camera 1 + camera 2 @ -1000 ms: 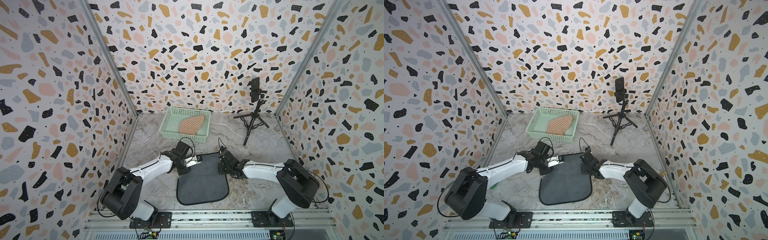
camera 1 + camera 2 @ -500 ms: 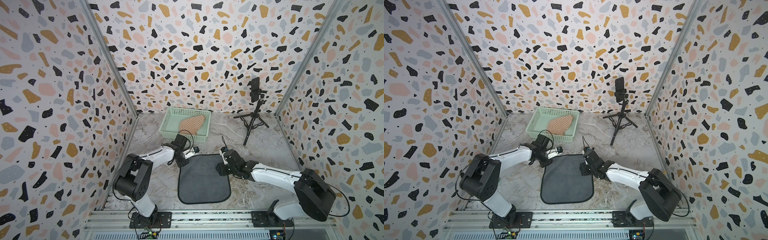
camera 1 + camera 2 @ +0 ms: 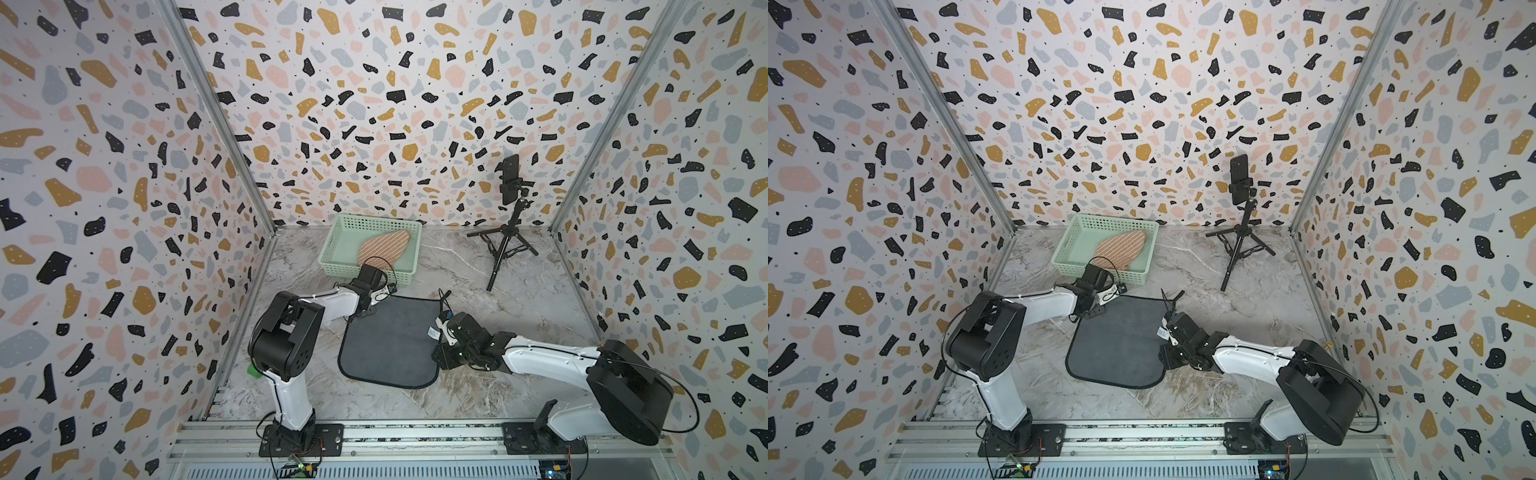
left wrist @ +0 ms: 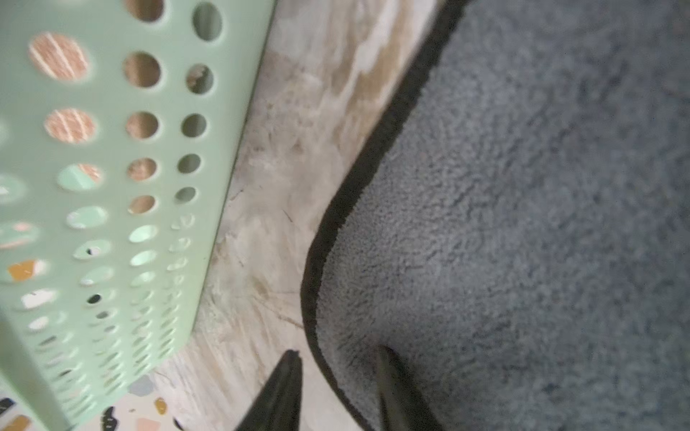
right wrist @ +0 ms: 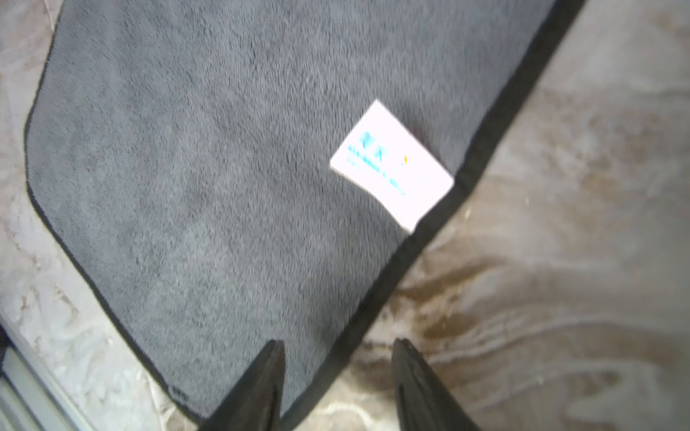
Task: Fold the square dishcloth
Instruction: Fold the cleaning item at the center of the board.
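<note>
Firstly, at the left side, the left gripper [image 4: 338,358] is low over the far left corner of the dishcloth [image 3: 390,340]. Its fingers are spread apart and they grasp nothing. In the left wrist view one fingertip [image 4: 293,369] is over the bare table [image 3: 519,299] and the other one is over the grey pile, so the black border of the cloth passes between them.

Just behind this gripper stands a light green basket [image 3: 332,253] with round holes in its walls. A cloth with pink and white stripes [image 3: 384,247] lies inside it.

In the middle, the dishcloth lies flat and unfolded on the marble table, between the two grippers. It is dark grey with a black border and rounded corners. A white label [image 5: 392,164] is fixed at its right edge. The label has blue print and a small yellow mark, but the letters are too blurred to read.

Beside this right edge is the right gripper [image 5: 338,347]. Its fingers are also apart and hold nothing; the black border runs between them.

Further right, near the back wall, a black tripod [image 3: 509,232] carries a phone [image 3: 510,178].
</note>
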Motion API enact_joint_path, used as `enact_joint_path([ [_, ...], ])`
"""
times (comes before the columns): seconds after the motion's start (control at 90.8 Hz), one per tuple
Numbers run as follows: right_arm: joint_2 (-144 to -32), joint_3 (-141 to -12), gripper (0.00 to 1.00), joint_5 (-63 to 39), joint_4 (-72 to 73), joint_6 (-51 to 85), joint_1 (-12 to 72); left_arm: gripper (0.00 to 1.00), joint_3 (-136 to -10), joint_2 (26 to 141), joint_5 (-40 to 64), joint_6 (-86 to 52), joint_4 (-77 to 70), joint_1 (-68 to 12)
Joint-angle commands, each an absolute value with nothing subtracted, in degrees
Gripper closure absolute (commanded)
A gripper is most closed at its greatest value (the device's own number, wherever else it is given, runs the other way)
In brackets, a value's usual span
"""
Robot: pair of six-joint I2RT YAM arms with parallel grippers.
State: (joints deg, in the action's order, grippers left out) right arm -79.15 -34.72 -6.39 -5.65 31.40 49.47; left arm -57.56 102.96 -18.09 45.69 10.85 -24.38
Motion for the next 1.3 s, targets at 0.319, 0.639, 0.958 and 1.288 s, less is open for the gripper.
enact_joint_path([
  [0.319, -67.7, -32.0, 0.41, 4.3, -8.5, 16.1, 69.8, 0.49, -44.1, 68.0, 12.5, 68.3, 51.8, -19.3],
  [0.639, -78.2, -33.0, 0.43, 1.7, -3.1, 8.8, 70.9, 0.56, -28.3, 58.4, 21.7, 81.4, 43.9, -16.4],
  [0.958, -80.6, -33.8, 0.52, 6.6, -3.9, 7.3, 71.1, 0.77, -27.1, 63.9, 18.6, 84.3, 36.8, -16.4],
  [1.288, -83.9, -36.7, 0.50, 8.0, -5.1, 4.2, 71.1, 0.98, -27.4, 66.7, 16.1, 83.8, 37.5, -16.4],
])
